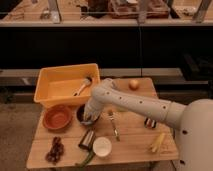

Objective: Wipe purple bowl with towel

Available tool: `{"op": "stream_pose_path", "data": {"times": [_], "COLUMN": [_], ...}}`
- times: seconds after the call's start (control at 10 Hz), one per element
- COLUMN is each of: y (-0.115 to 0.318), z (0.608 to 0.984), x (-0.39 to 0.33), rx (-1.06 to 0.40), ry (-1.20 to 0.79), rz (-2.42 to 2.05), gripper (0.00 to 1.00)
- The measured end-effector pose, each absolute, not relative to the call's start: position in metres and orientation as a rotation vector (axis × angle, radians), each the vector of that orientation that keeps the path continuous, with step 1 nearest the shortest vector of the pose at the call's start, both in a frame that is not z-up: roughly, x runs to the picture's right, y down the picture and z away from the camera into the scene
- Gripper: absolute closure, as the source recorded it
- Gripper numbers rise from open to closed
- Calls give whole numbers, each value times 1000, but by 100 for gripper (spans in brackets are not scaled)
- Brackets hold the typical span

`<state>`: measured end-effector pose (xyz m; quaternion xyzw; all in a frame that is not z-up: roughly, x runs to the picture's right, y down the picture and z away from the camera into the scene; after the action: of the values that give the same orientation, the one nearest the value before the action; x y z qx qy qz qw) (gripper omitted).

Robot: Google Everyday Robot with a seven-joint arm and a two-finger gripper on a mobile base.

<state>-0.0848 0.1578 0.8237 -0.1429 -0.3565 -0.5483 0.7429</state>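
The purple bowl sits on the wooden table right of the orange bowl, and its right half is hidden behind my wrist. My gripper reaches down into it from the right, at the end of the white arm. A bit of grey-blue towel shows at the fingertips, pressed inside the bowl. The gripper is shut on it.
An orange bowl stands left of the purple one. Behind them is a yellow bin holding a brush. Also on the table are a fork, a white cup, a dark can, grapes, a banana and an onion.
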Motion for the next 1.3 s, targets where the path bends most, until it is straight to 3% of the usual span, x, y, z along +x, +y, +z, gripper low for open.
{"op": "stream_pose_path", "data": {"times": [0.7, 1.3], "y": [123, 120], "z": [857, 840], "x": [-82, -137], "rx": [-338, -283], "ry": [-702, -767], "rz": [-1166, -1211], "gripper": [100, 100]}}
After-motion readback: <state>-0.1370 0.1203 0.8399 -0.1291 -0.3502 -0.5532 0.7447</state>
